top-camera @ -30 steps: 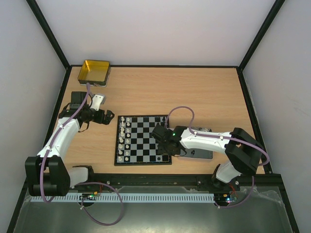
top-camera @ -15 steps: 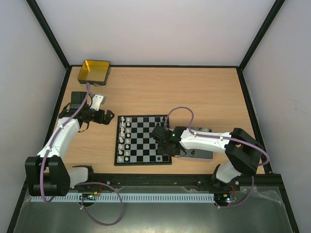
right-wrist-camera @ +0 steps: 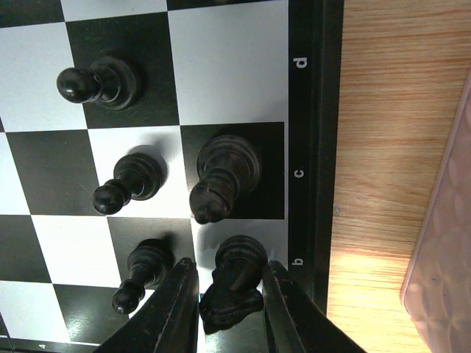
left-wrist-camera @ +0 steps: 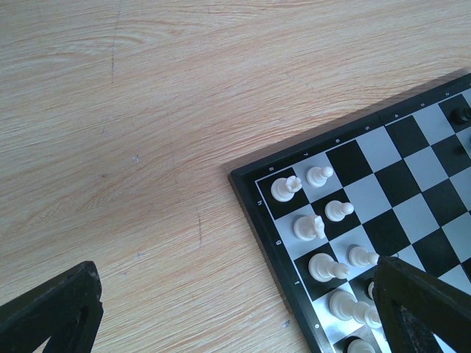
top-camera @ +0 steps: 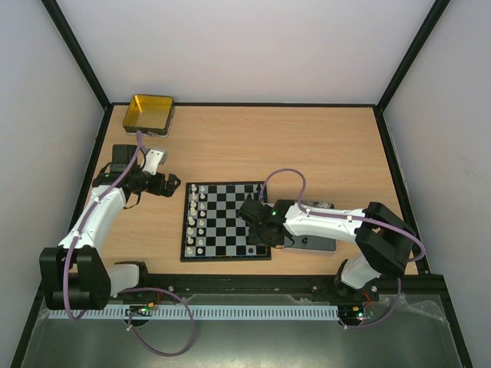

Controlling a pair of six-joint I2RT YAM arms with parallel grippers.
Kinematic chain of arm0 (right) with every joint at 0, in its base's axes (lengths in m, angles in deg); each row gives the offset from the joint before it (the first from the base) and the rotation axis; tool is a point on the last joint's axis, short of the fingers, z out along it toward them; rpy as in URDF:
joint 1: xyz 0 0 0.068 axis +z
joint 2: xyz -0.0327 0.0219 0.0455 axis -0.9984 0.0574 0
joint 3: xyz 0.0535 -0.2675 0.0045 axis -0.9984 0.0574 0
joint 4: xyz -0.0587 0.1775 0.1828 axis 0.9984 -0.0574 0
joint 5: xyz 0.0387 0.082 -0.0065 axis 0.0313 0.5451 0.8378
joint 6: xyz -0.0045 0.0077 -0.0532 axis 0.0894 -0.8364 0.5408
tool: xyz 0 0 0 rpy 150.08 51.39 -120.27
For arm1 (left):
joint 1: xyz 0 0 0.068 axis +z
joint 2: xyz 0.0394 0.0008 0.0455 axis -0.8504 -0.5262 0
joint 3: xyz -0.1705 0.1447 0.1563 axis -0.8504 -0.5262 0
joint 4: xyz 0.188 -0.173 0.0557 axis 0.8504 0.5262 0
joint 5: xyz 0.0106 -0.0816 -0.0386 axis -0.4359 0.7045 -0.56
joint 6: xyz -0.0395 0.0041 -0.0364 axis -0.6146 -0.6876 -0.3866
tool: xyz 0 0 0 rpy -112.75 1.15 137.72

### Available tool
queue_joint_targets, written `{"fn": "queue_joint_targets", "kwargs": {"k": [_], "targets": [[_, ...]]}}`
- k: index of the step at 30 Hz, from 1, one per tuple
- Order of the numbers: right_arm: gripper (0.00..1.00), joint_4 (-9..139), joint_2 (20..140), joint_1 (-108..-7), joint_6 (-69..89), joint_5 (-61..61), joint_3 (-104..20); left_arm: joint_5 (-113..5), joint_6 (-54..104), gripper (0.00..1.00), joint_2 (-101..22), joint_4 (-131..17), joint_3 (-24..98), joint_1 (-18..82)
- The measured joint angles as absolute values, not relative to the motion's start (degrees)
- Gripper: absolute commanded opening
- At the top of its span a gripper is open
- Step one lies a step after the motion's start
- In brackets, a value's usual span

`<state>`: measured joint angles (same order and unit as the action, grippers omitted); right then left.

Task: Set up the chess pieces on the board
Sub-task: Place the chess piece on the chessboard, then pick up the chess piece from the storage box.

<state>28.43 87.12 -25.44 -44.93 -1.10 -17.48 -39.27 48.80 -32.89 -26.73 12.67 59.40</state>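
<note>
**Right claw around a black piece at the board's near right corner**

Nearest to me, my right claw [right-wrist-camera: 232, 265] is down over the near right corner of the board [right-wrist-camera: 315, 110]. Its two fingers stand either side of a black piece [right-wrist-camera: 234, 283] on the edge square marked b, very close to its flanks. I cannot tell whether they are pinching it or only flanking it. The piece stands upright on its square.

Just beyond it, on square c, a taller black piece [right-wrist-camera: 224, 176] stands upright. Three black pawns [right-wrist-camera: 132, 184] stand in the next file inward, each on its own square. The right arm reaches across a grey tray [top-camera: 314, 244] that lies just beside the board's right edge.

Across the board, the white pieces [left-wrist-camera: 319, 175] stand in two rows along its left side, none of them tipped over.

My left claw [left-wrist-camera: 235, 268] hangs over the bare table [top-camera: 307, 146] off the board's far left corner. It is spread wide with nothing between the fingers.

Farthest from me, a gold tin [top-camera: 148, 113] sits in the table's far left corner, well apart from the board.
</note>
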Motion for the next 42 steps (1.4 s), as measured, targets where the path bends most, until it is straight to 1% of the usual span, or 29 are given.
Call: {"fn": "queue_joint_targets", "kwargs": {"k": [2,4,12,18,23,27,30,34,38,42], "targets": [[0.24,28.43,87.12,-25.44,-44.91,-1.10,-17.51,-39.27,48.80,0.99,-32.86,-26.73,12.67,59.40],[0.29,28.40,87.12,-25.46,-44.91,-1.12,-17.51,-39.27,48.80,0.99,-32.86,-26.73,12.67,59.40],[0.29,27.86,87.10,-25.44,-44.91,-1.56,-18.60,-39.25,48.80,0.99,-32.86,-26.73,12.67,59.40],[0.29,24.78,86.29,-25.44,-44.89,-3.73,-20.78,-39.25,48.80,0.99,-32.86,-26.73,12.67,59.40],[0.31,19.40,82.66,-25.57,-44.86,-7.09,-23.87,-39.25,48.82,0.99,-32.89,-26.73,12.67,59.40],[0.32,15.20,77.57,-27.25,-44.93,-9.21,-23.98,-39.22,48.82,0.99,-32.86,-26.73,12.67,59.40],[0.33,14.09,72.94,-31.10,-45.04,-10.06,-21.57,-39.20,48.85,0.99,-32.86,-26.73,12.67,59.40],[0.33,13.39,67.71,-37.52,-45.35,-9.98,-14.84,-39.09,48.98,1.00,-32.86,-26.73,12.67,59.40],[0.33,13.52,66.69,-41.52,-45.30,-8.82,-9.05,-39.07,49.00,0.99,-32.89,-26.73,12.67,59.40],[0.33,13.91,66.47,-43.49,-44.89,-7.73,-6.58,-39.07,49.00,0.99,-32.86,-26.73,12.67,59.40]]}}
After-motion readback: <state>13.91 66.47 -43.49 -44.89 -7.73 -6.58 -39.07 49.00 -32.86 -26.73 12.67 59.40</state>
